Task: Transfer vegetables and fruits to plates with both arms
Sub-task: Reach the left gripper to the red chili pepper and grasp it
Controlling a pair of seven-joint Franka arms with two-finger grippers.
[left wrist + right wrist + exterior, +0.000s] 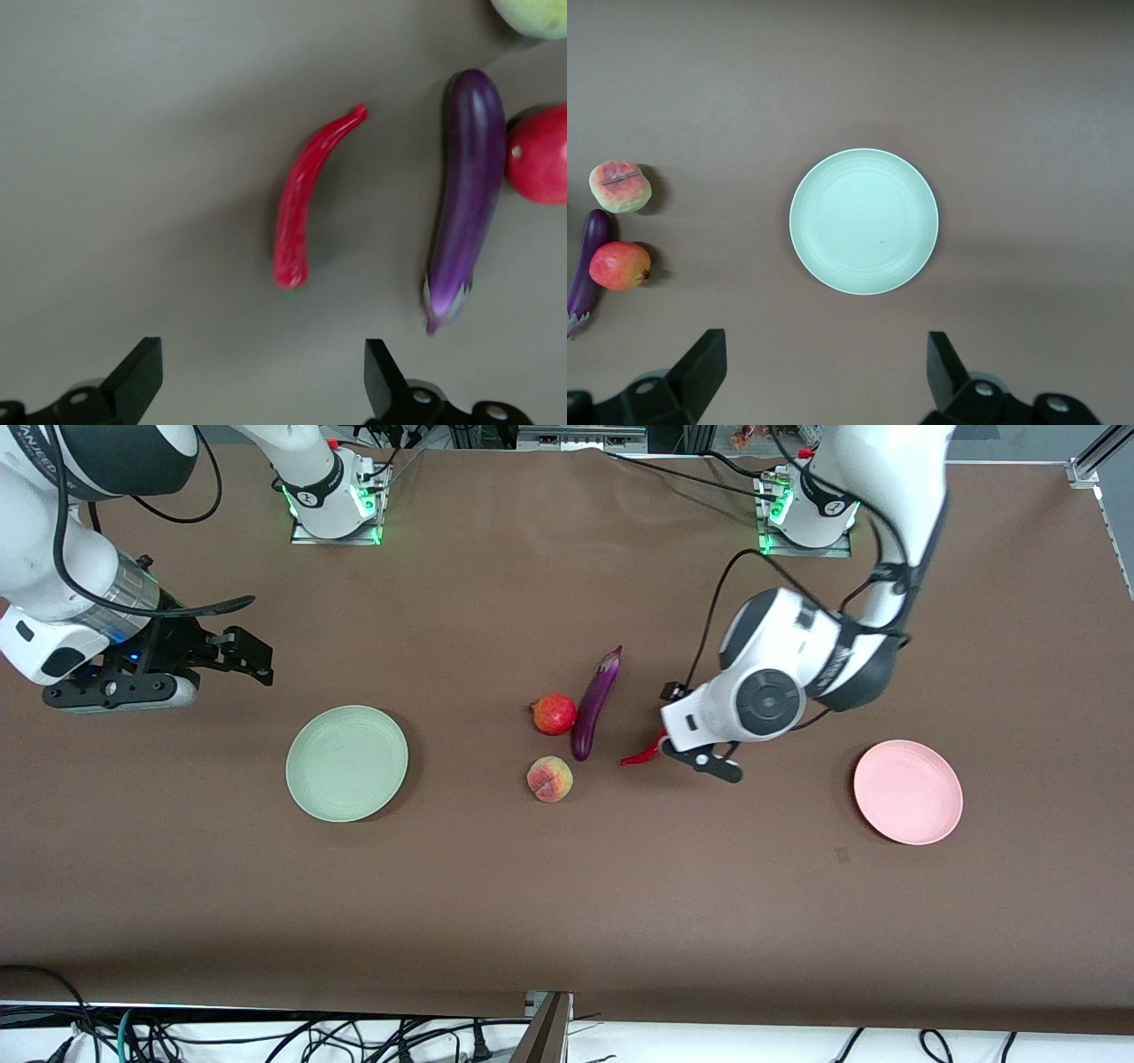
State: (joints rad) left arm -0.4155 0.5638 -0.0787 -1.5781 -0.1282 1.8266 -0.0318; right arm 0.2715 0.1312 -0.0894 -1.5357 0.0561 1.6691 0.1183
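Chili pepper (306,199) looking light, slick, curved (we are suggesting mid-body); left gripper (257,376) hovering above, right gripper (819,372) waiting, both jaws wide, empty.

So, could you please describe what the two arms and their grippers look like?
Both arms are white and jointed, with dark grey joint rings and loose black cables. The left gripper and right gripper are black with two fingers. Green lights glow at both bases.

Place: robotics lab | evidence: bolted arm bases (335,505), cloth-covered table (496,903), loose cables (266,1036)
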